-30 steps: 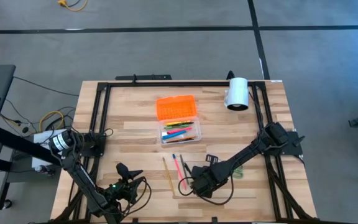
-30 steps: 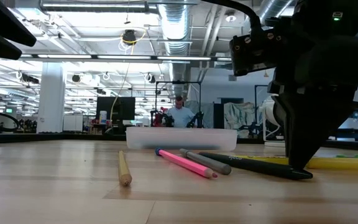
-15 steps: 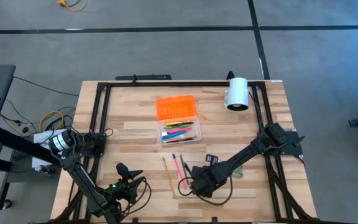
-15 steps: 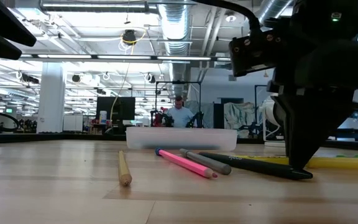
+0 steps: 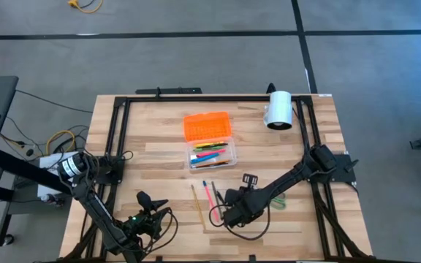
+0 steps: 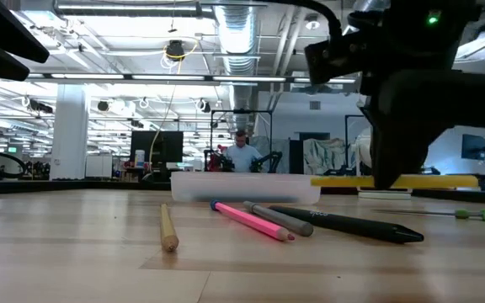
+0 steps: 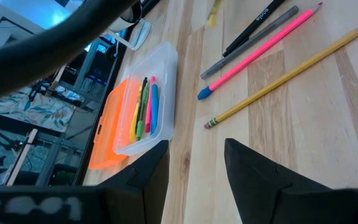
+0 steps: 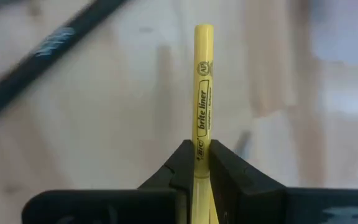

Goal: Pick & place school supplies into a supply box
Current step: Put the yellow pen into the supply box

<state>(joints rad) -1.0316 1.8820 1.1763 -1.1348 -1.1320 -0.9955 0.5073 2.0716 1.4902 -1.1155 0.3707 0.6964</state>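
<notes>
Item: yellow highlighter (image 8: 202,93) — now off the table, pinched near its middle between the two fingers of the right gripper (image 8: 202,163); half a second ago it lay flat on the wood under that gripper. In the low view it hangs level above the tabletop (image 6: 394,181).

Right gripper, high view (image 5: 234,210): near the front middle of the table, raised slightly from its earlier spot.

Left gripper (image 7: 194,163): fingers spread, holding nothing, parked at the front left, unchanged.

Supply box (image 5: 212,155): centre of the table, orange lid (image 5: 207,126) folded back, several pens already inside.

Still loose on the wood, in place as before: wooden pencil (image 6: 167,228), pink pen (image 6: 251,220), grey pen (image 6: 278,218), black pen (image 6: 348,224); a green item (image 6: 482,215) to the right.

Meaning: pick step looks done; carry to the box comes next, likely with the highlighter turned to lie along the box's length
</notes>
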